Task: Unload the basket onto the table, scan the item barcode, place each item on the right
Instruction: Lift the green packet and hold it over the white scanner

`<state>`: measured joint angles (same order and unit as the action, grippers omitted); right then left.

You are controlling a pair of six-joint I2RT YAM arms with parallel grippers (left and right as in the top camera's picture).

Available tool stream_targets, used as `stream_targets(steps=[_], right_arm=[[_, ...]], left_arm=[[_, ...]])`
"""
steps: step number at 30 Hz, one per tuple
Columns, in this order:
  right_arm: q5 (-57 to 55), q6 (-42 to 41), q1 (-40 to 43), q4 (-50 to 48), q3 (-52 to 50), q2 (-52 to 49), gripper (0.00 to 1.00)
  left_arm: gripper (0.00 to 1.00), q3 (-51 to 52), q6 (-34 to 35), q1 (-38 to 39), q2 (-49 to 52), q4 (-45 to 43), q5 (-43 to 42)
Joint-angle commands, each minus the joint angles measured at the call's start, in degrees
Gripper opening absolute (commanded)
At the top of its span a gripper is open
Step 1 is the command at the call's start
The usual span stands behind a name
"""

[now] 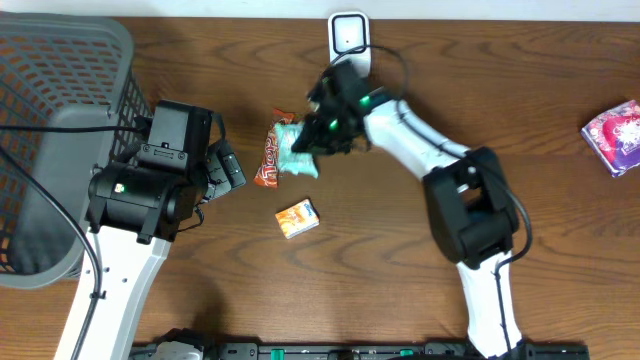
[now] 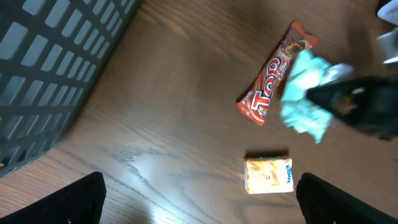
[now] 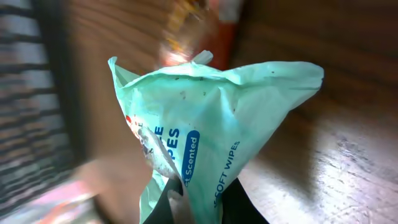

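Wooden desk (image 1: 350, 295); at centre frame the right end effector (image 1: 312, 143) clenches the wipes (image 1: 295, 157), while the left end effector (image 1: 228, 168) gapes wide.

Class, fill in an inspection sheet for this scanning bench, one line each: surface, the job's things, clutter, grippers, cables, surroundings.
Surface: brown wooden table; no spills seen.
Job's things: pale green wipes pack, crumpled, pinched by the right gripper; white scanner at the far edge, just behind that gripper.
Clutter: red snack bar next to the wipes pack; small orange box nearer the front; pink packet at the right edge.
Grippers: left gripper open and empty, beside the basket; right gripper shut on the wipes pack.
Cables: black cable looping by the scanner.
Surroundings: grey mesh basket on the left; black rail along the near edge.
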<state>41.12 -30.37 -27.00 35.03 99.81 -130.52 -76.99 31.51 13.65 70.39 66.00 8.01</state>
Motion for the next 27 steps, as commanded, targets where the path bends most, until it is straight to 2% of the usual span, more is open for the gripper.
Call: stream_targets(steps=[1,8,14,20,27], right_arm=[[18.6,0.4,3.4,0.4,1.8,0.0,0.01],[37.0,0.1,6.4,-1.5,1.8,0.0,0.01],[47.4,-8.5,7.3,-3.5,1.8,0.0,0.01],[48.2,-22.0,7.5,-6.3,1.8,0.0,0.01],[44.1,-23.5,7.4,-14.2,1.8,0.0,0.01]], left_arm=[[0.98,-0.6,0.1,-0.2,0.0,0.2,0.3],[0.98,-0.6,0.1,-0.2,0.0,0.2,0.3],[0.98,-0.6,0.1,-0.2,0.0,0.2,0.3],[0.98,-0.6,0.1,-0.2,0.0,0.2,0.3],[0.98,-0.6,0.1,-0.2,0.0,0.2,0.3]])
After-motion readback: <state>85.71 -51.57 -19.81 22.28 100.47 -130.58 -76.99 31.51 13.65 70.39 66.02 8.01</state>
